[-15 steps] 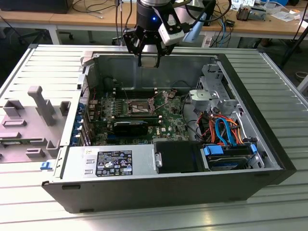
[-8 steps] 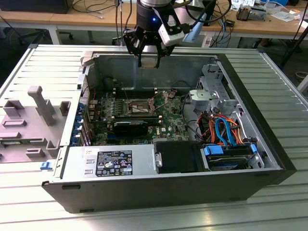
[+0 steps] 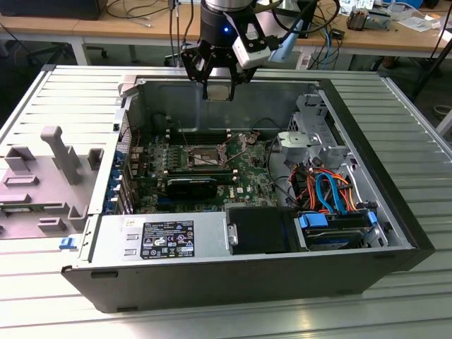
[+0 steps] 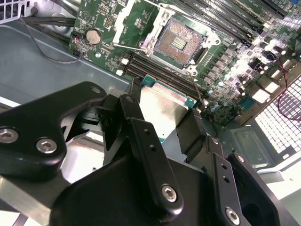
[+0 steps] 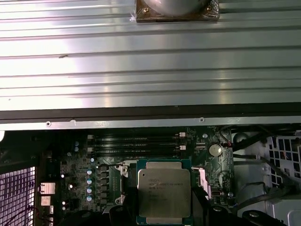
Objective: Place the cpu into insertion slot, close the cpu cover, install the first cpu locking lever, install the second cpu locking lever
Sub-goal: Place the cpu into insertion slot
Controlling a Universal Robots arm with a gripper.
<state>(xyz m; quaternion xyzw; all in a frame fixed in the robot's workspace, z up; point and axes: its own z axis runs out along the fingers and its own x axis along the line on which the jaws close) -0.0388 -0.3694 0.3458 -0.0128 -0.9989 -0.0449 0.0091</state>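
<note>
Cpu (image 3: 219, 92) is pinched btwn the gripper (image 3: 218, 87) fingers, held up in the air over the open case (image 3: 212, 282), well clear of the board (image 3: 247, 180). In both wrist views its silver top faces the cam, w/ black fingers (image 4: 137, 117) clamped on two opposite edges. Slot (image 4: 181, 42) lies below on the board, pin field bare, nothing seated in it. The cover (image 4: 120, 21) is swung off it. Memory slots (image 4: 155, 75) run just beside the slot. In the exterior view the PSU (image 3: 162, 236) sits at the case's near side, w/ blue and orange cables (image 3: 325, 191) on the exterior view's right.
</note>
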